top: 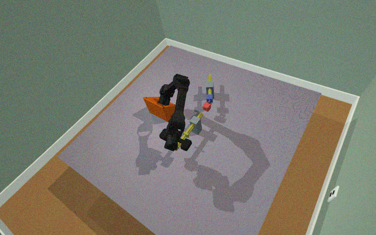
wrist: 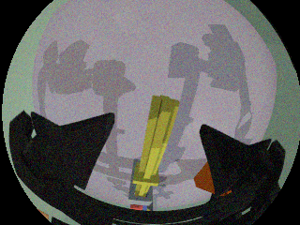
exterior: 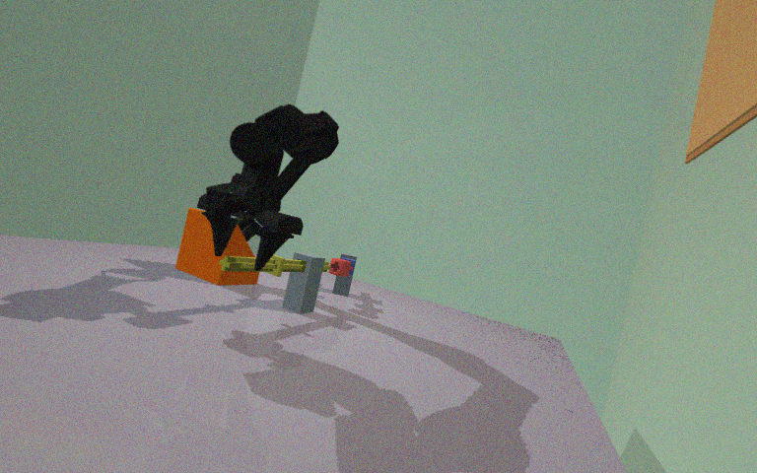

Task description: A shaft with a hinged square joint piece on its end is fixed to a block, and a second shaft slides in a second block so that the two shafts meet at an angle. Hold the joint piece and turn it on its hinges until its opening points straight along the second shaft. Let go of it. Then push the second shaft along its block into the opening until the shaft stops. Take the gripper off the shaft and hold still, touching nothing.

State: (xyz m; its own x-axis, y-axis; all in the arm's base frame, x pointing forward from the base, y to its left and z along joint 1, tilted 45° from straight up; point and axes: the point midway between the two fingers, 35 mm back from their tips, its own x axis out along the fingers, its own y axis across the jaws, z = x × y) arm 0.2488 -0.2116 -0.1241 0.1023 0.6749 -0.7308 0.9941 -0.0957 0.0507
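My gripper [top: 178,141] [exterior: 239,260] [wrist: 159,124] is wide open, gripping nothing, around the yellow shaft [top: 190,129] [exterior: 293,264] [wrist: 157,141], well inside the desk's edges [top: 288,163] [exterior: 591,401].

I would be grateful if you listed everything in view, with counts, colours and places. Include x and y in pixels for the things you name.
second shaft [top: 191,127] [exterior: 240,264] [wrist: 158,136]: one, yellow, through the nearer block
fixed shaft [top: 209,77]: one, yellow, at the farther block
blocks: two, grey, standing on the mat
joint piece [top: 206,106] [exterior: 339,267]: one, red, at the fixed shaft's blue end
wedge-shaped stand [top: 157,109] [exterior: 195,245]: one, orange, under the arm
wall socket [top: 333,193]: one, white, right wall
arm: one, black, above the stand
fingers: two, black, open around the second shaft
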